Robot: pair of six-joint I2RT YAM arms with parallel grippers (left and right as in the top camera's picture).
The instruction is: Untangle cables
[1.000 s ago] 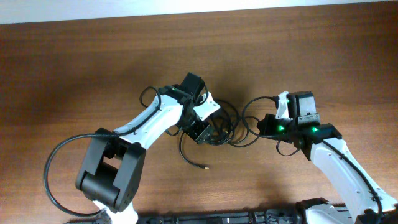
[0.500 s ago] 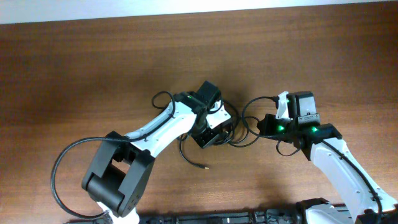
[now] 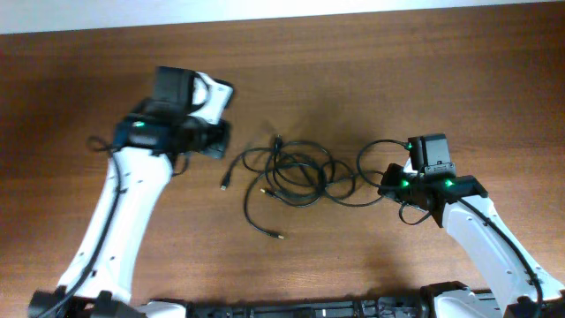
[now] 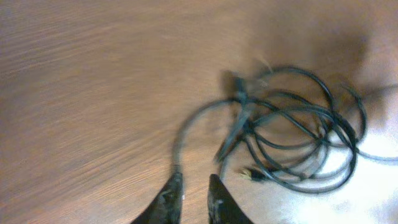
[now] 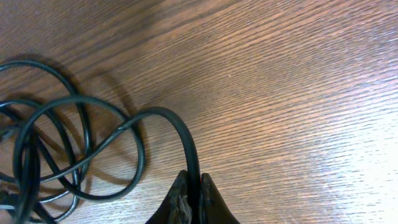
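Right hand (image 5: 193, 182) clamped on loop of cables (image 3: 300, 175); left hand (image 4: 194, 182) barely parted, empty. Best: draw loop slowly toward surface (image 3: 397, 71) right edge.

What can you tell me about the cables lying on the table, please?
The cables are thin, black, rubbery-looking cords lying in loose, overlapping loops on the wooden table. Small plug ends stick out on the left side. One strand at the tangle's right edge is pinched in the right gripper; the left gripper holds nothing.
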